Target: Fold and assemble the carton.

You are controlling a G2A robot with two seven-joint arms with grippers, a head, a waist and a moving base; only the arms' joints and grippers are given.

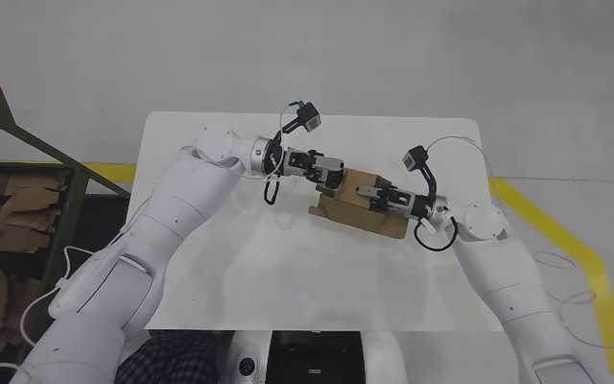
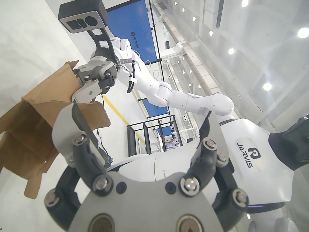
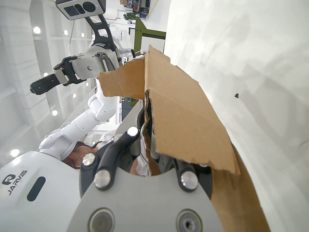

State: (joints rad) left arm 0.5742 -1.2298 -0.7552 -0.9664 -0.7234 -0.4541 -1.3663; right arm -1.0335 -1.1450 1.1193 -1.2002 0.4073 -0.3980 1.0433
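The brown carton (image 1: 360,204) lies partly folded at the middle of the white table (image 1: 240,269). My right gripper (image 1: 376,198) is shut on an upright wall of the carton (image 3: 183,117), with the torn edge pinched between its jaws (image 3: 147,114). My left gripper (image 1: 338,175) stands wide open at the carton's far-left corner. In the left wrist view its one finger (image 2: 80,121) lies against a loose flap (image 2: 94,115), and the other finger (image 2: 210,126) is well clear. That view also has the right gripper (image 2: 83,95) clamped on the carton (image 2: 29,121).
Flattened cardboard sheets (image 1: 29,206) are piled in a bin off the table's left edge. A small dark speck (image 3: 236,95) lies on the tabletop beside the carton. Open table surface lies in front of and behind the carton.
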